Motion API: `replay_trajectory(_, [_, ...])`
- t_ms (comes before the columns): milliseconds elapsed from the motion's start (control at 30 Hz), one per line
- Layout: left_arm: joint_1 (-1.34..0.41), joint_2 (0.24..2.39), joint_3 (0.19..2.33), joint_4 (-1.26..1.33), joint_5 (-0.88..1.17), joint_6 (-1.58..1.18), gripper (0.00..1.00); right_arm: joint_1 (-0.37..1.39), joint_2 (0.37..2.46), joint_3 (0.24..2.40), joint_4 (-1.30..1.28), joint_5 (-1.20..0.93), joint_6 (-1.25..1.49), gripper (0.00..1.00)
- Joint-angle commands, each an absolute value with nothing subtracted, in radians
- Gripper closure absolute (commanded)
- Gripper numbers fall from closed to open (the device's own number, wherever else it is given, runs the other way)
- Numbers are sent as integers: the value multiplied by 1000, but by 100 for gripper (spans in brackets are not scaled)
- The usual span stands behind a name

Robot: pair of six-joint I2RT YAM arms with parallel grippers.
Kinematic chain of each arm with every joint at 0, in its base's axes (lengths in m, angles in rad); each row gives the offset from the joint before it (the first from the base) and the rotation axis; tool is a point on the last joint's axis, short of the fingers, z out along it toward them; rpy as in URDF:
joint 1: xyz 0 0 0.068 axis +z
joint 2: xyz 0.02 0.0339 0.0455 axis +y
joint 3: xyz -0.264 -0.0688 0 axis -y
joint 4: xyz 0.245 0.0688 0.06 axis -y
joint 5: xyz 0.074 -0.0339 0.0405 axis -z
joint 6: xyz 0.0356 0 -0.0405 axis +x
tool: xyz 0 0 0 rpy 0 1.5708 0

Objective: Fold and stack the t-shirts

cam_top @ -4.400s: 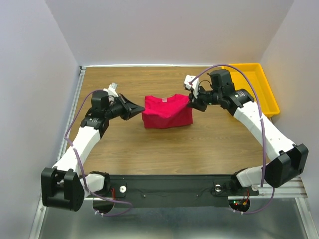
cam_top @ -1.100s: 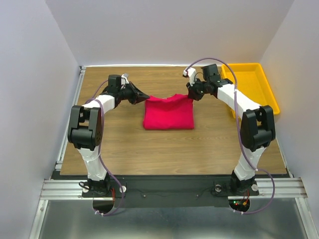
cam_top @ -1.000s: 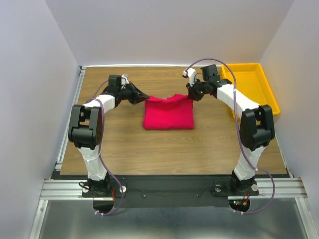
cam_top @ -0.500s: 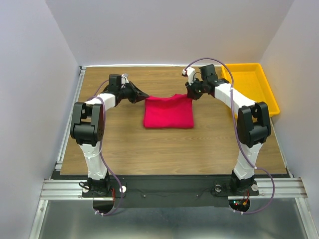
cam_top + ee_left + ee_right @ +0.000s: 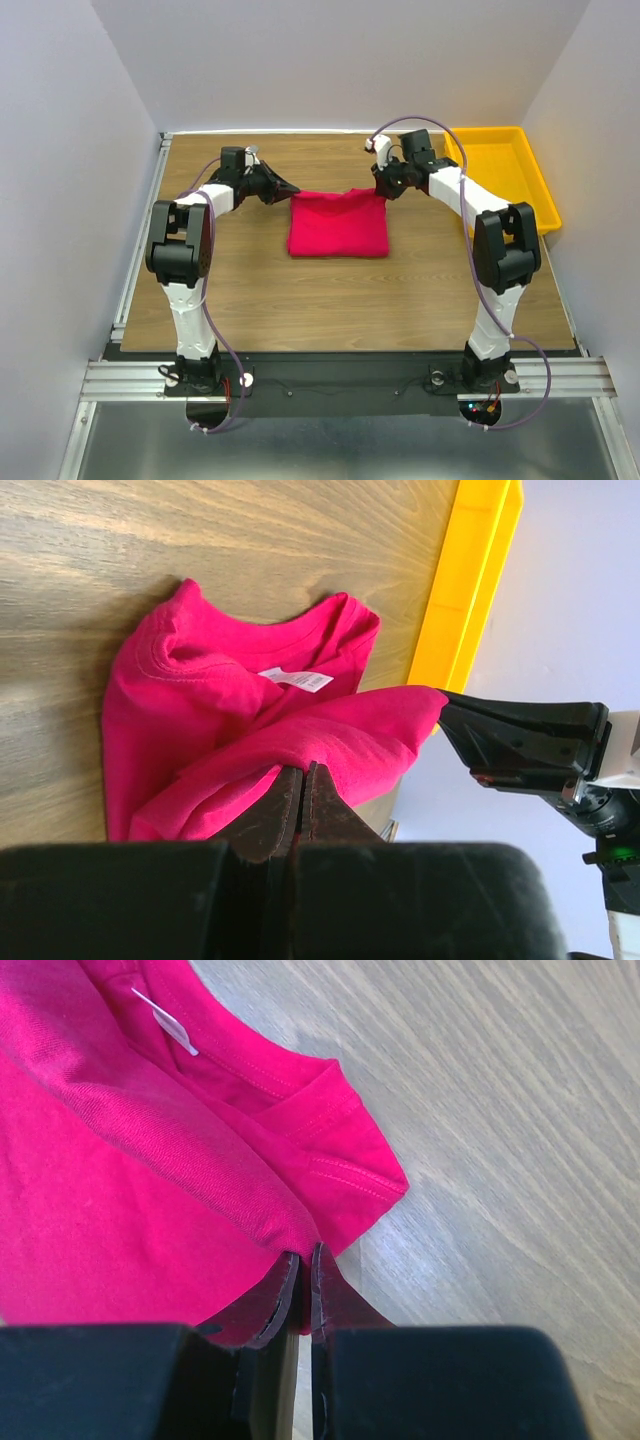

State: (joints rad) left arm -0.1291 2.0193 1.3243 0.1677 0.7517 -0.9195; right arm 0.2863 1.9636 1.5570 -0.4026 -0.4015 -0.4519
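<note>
The crimson-pink t-shirt (image 5: 338, 225) lies partly folded in the middle of the wooden table (image 5: 300, 300). My left gripper (image 5: 292, 189) is shut on its far left corner, and my right gripper (image 5: 380, 190) is shut on its far right corner. Both hold the far edge a little above the table. In the left wrist view the fabric (image 5: 270, 730) is pinched at my left gripper (image 5: 302, 768), with the white neck label (image 5: 296, 679) showing. In the right wrist view a fold of shirt (image 5: 150, 1160) is pinched at my right gripper (image 5: 304, 1252).
A yellow plastic tray (image 5: 505, 175) stands at the table's far right corner, close behind the right arm; it also shows in the left wrist view (image 5: 470, 580). Grey walls close in the table on three sides.
Since 4.4 s ago both grippers moved toward the back of the table with the shirt's edge, and the arms stretched out. In the last second the grippers hardly moved.
</note>
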Motion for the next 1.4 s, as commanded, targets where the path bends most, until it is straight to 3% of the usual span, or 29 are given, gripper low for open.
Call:
replay_trajectory(0, [-124, 2014, 1371, 198, 759, -916, 100, 278, 1977, 1611, -350, -388, -442, 99])
replay_trajectory(133, [-124, 2019, 1377, 198, 758, -919, 100, 278, 1988, 1615, -348, -388, -440, 96])
replay_trajectory(233, [-124, 2022, 1384, 196, 750, -925, 90, 276, 1997, 1631, -345, -377, -428, 87])
replay_trajectory(333, [-121, 2016, 1397, 195, 727, -933, 65, 278, 2011, 1658, -313, -336, -361, 73])
replay_trajectory(367, [-121, 2005, 1407, 192, 704, -930, 40, 278, 2016, 1670, -296, -280, -301, 66])
replay_trajectory(433, [-117, 1993, 1434, 173, 669, -913, 24, 276, 2011, 1671, -240, -226, -250, 57])
replay_trajectory(467, [-115, 1987, 1442, 163, 652, -907, 23, 276, 2006, 1666, -215, -162, -201, 53])
replay_trajectory(500, [-112, 1971, 1450, 144, 620, -882, 22, 276, 2003, 1669, -189, -132, -175, 47])
replay_trajectory(633, [-106, 1910, 1480, 77, 497, -772, 22, 278, 1979, 1667, -180, -97, -141, 46])
replay_trajectory(733, [-106, 1837, 1444, 69, 430, -657, 23, 275, 1948, 1628, -181, -170, -140, 49])
replay_trajectory(800, [-107, 1798, 1408, 106, 474, -631, 25, 270, 1898, 1554, -183, -372, -190, 52])
replay_trajectory(833, [-110, 1789, 1376, 116, 500, -623, 27, 264, 1879, 1528, -181, -435, -202, 64])
replay_trajectory(900, [-124, 1783, 1348, 155, 578, -598, 34, 264, 1873, 1483, -183, -560, -187, 76])
replay_trajectory(933, [-144, 1787, 1335, 156, 590, -594, 36, 264, 1879, 1479, -183, -575, -163, 92])
replay_trajectory(967, [-156, 1799, 1327, 179, 629, -585, 40, 262, 1905, 1480, -183, -619, -120, 98])
replay_trajectory(1167, [-225, 1874, 1336, 232, 675, -614, 62, 250, 2005, 1538, -178, -634, 24, 99])
replay_trajectory(1367, [-255, 2012, 1403, 261, 678, -653, 71, 239, 2072, 1578, -179, -557, 64, 99])
